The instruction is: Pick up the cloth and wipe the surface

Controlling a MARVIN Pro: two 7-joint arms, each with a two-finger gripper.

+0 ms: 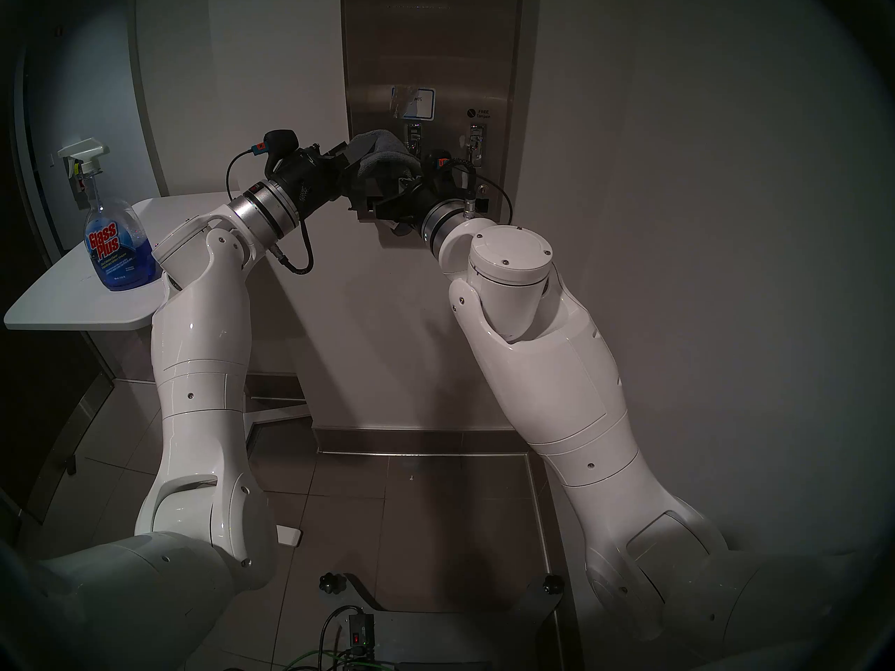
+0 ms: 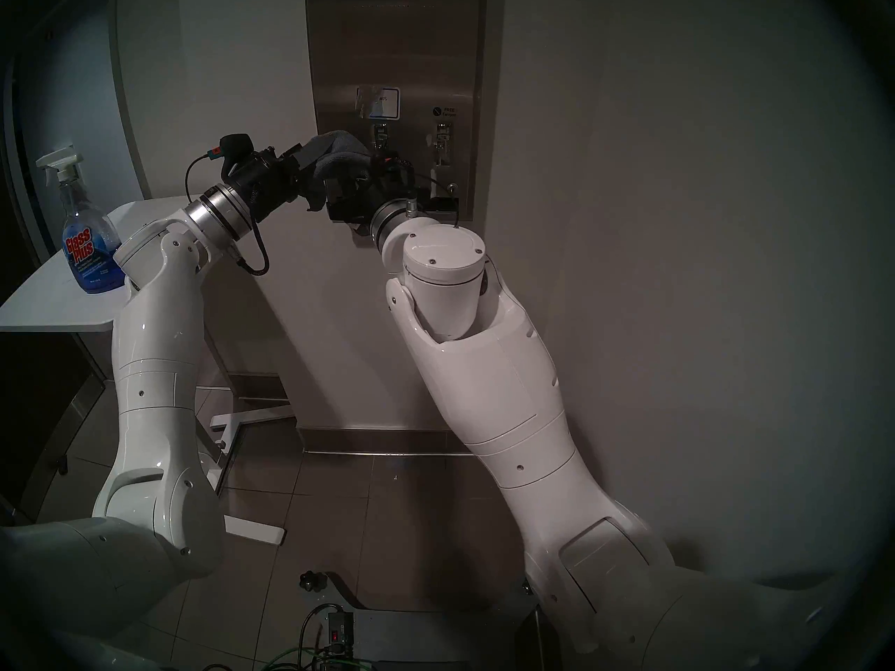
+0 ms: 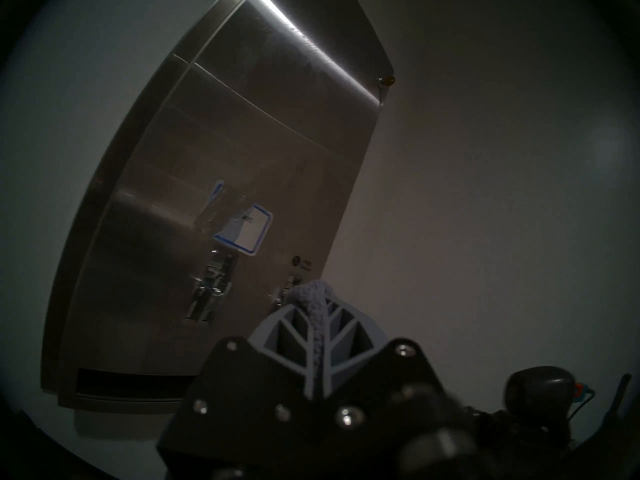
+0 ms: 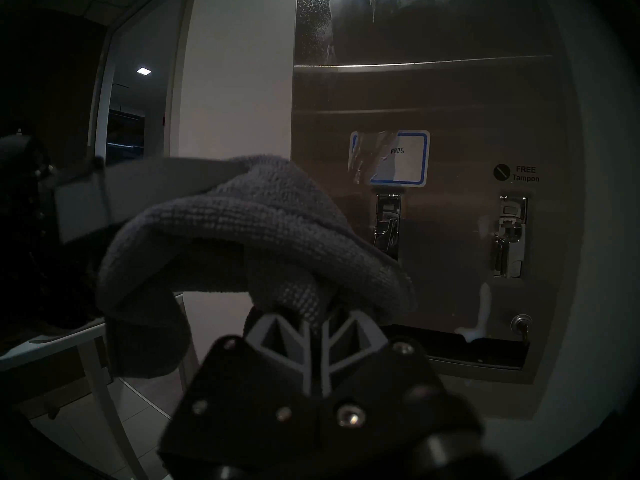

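Gripping cloth [image 4: 249,226] jointly: left gripper [image 3: 317,325] and right gripper [image 4: 317,325] both clenched; panel [image 4: 450,98] upper right, beyond fingertips.

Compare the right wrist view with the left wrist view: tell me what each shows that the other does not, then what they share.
Only the right wrist view shows the cloth's broad draped body, white streaks running down toward the panel's keyhole, and a table edge. Only the left wrist view shows the panel's bright top edge and its whole height. Both show the steel panel, the blue-bordered label, two levers, the dark slot, and grey fingers shut on cloth.
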